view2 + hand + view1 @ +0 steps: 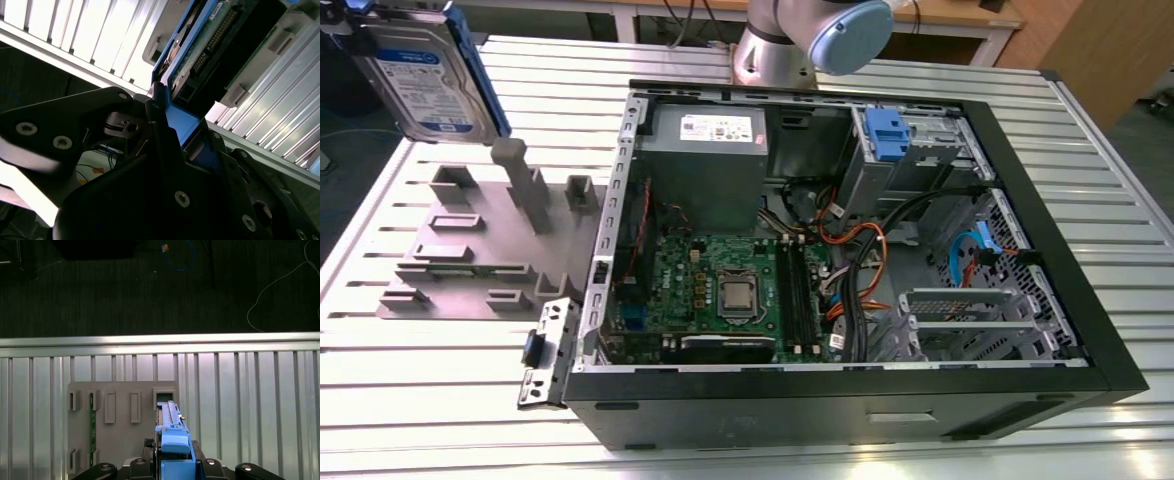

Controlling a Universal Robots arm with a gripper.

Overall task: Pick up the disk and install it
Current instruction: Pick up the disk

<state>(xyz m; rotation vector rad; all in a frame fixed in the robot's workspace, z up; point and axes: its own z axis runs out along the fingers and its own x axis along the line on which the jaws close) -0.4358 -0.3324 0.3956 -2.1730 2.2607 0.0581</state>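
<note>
The disk (427,80), a silver hard drive with a white-and-blue label in a blue carrier frame, hangs upright in the air at the exterior view's far left, above the grey stepped fixture (480,250). In the second wrist view my gripper (165,115) is shut on the carrier's blue edge, and the disk (215,45) shows its circuit-board side. In the first wrist view the disk (170,425) is seen edge-on between my black fingers (140,462), over the fixture (115,440) and one of its slots.
An open computer case (1067,270) lies on the slatted metal table (400,400) to the exterior view's right of the fixture. Its metal drive bay with a fixed blue bracket (887,135) is at the back. The arm's base (787,45) stands behind the case. A green board (92,425) stands in one fixture slot.
</note>
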